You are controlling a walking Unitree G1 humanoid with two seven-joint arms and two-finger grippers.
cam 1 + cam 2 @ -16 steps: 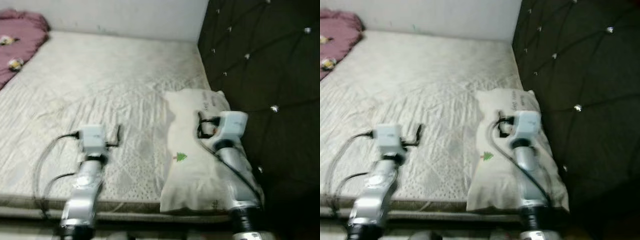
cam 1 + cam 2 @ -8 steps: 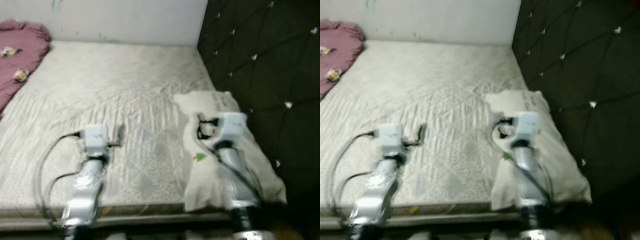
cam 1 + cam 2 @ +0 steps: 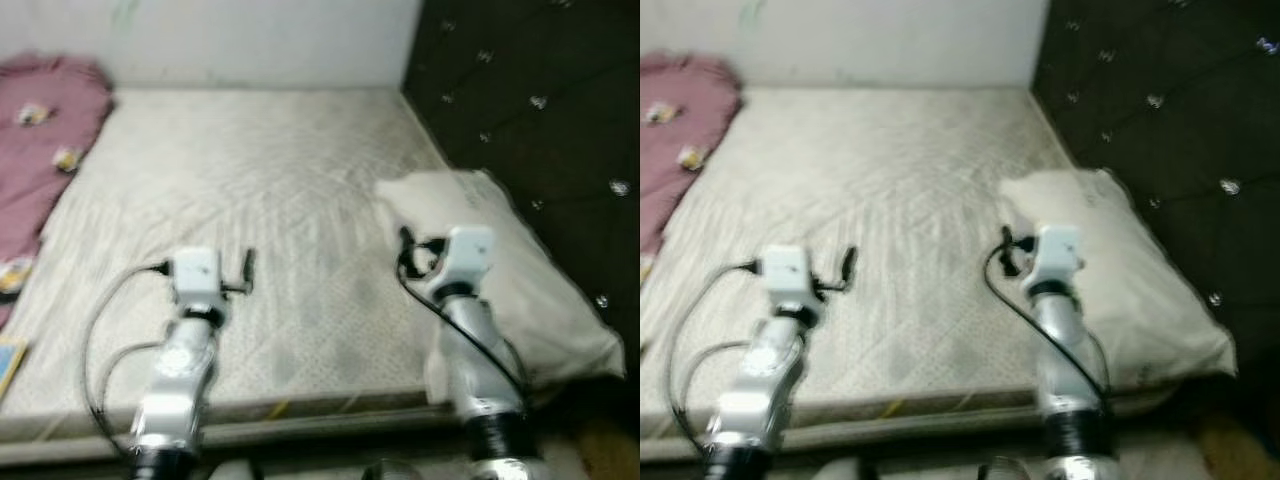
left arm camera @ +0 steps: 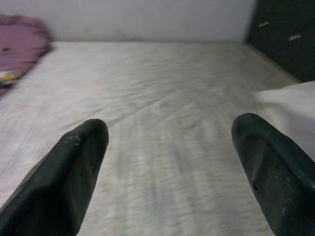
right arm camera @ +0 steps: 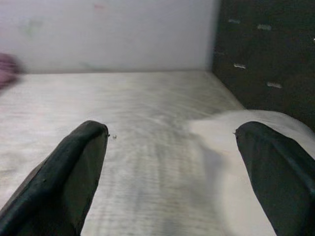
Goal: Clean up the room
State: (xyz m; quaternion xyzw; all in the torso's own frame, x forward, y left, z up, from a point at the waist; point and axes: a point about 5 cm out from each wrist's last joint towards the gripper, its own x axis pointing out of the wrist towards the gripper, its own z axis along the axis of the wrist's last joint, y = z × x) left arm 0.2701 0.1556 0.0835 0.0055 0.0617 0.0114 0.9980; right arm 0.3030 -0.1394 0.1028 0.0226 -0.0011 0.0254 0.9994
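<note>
A white pillow (image 3: 520, 280) lies at the right side of the bare mattress (image 3: 260, 190), against the dark tufted headboard (image 3: 540, 90). Its near end hangs past the mattress corner. My right gripper (image 5: 170, 162) is open just left of the pillow, high over the mattress, with nothing between its fingers (image 5: 78, 162). The pillow's edge (image 5: 246, 147) shows beside its right finger. My left gripper (image 4: 170, 162) is open too, over the middle of the mattress near the front edge, fingers (image 4: 74, 167) wide apart and empty. A crumpled pink blanket (image 3: 50, 140) lies along the left side of the bed.
Small toys or printed patches (image 3: 67, 158) dot the pink blanket. A flat yellow and blue item (image 3: 8, 365) lies at the far left by the bed's front edge. A white wall (image 3: 250, 40) runs behind the bed. The mattress front edge (image 3: 300, 405) is right before me.
The camera has swung left, bringing more of the blanket into view. The pillow, under my right arm a second ago, now lies right of it, turned against the headboard. Both grippers stay open.
</note>
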